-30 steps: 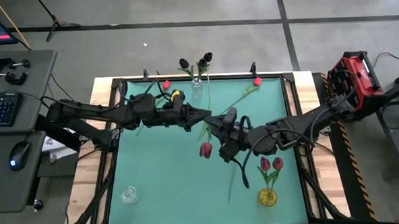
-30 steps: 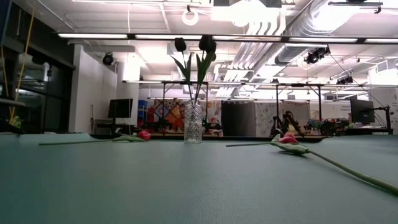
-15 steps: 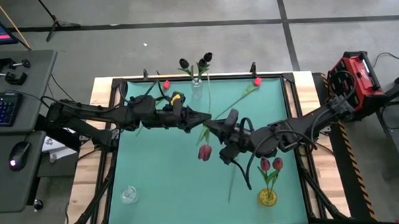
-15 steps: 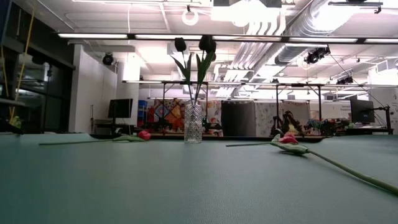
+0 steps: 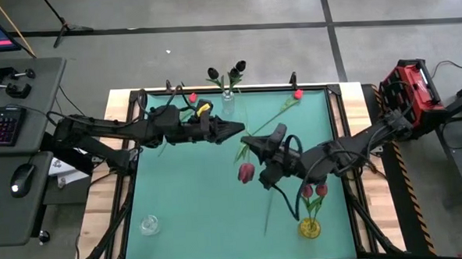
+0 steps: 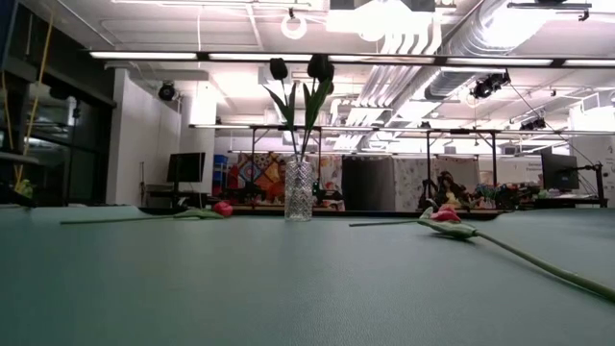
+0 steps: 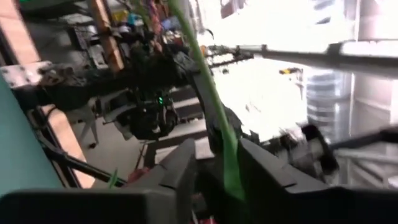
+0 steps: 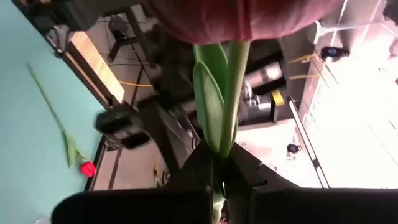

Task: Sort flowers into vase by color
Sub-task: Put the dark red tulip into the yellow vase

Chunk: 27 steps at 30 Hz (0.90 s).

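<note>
While both arms hover over the middle of the green table point(image 5: 187, 202), the left gripper point(image 5: 235, 130) sits just left of centre. A green stem point(image 7: 219, 118) runs between its fingers point(image 7: 180, 171); whether they press on it cannot be told. To its right, the right gripper point(image 5: 254, 146) is clamped on the stem of a maroon tulip point(image 5: 246, 172), its head hanging above the mat. At the far edge, a clear glass vase point(image 6: 299, 190) holds three black tulips point(image 6: 318, 67). Two red tulips point(image 5: 193, 97) lie flat near that edge, one on either side of this vase. Near the front right, a yellow vase point(image 5: 309, 227) holds two maroon tulips point(image 5: 312, 191). An empty glass point(image 5: 148, 224) stands front left.
</note>
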Tool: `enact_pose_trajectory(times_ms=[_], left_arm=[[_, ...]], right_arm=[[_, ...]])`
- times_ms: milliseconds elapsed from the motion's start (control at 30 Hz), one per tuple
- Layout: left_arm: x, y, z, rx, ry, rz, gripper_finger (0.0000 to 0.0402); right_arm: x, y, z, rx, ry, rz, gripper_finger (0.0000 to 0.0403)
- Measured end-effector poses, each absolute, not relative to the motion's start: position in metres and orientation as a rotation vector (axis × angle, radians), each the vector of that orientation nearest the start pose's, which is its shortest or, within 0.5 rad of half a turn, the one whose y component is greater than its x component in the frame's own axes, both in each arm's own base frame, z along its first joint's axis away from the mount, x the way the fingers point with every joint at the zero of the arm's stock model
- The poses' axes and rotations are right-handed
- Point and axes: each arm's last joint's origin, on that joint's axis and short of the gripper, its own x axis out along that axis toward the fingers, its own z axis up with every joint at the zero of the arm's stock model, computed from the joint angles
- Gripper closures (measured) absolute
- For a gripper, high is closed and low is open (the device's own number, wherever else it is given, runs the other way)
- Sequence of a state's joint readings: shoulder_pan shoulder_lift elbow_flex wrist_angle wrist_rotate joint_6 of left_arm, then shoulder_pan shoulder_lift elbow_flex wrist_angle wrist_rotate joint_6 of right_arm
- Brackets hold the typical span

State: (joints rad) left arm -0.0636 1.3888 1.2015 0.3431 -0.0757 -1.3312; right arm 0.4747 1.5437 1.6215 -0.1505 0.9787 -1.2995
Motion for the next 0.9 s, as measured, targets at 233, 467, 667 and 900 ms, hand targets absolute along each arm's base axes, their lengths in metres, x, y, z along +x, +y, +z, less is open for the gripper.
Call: enact_pose_trajectory(times_ms=[233,467,667,900], left_arm=[[0.302,-0.007,0.406,-1.201,-0.162,-0.107,0.0217],[0.261,0.007,0.415,-0.859,-0.043,0.014,0.0193],[0.247,-0.006,0.404,-0.666,0.073,0.240,0.0197],[0.263,-0.036,0.358,-0.618,0.160,0.377,0.0197]], right_arm=[[0.284,0.119,0.464,-1.210,0.365,-0.511,0.0402],[0.220,0.096,0.503,-0.646,0.163,-0.619,0.0402],[0.142,0.068,0.506,-0.072,0.073,-0.364,0.0402],[0.096,0.060,0.475,0.250,0.329,-0.174,0.0403]])
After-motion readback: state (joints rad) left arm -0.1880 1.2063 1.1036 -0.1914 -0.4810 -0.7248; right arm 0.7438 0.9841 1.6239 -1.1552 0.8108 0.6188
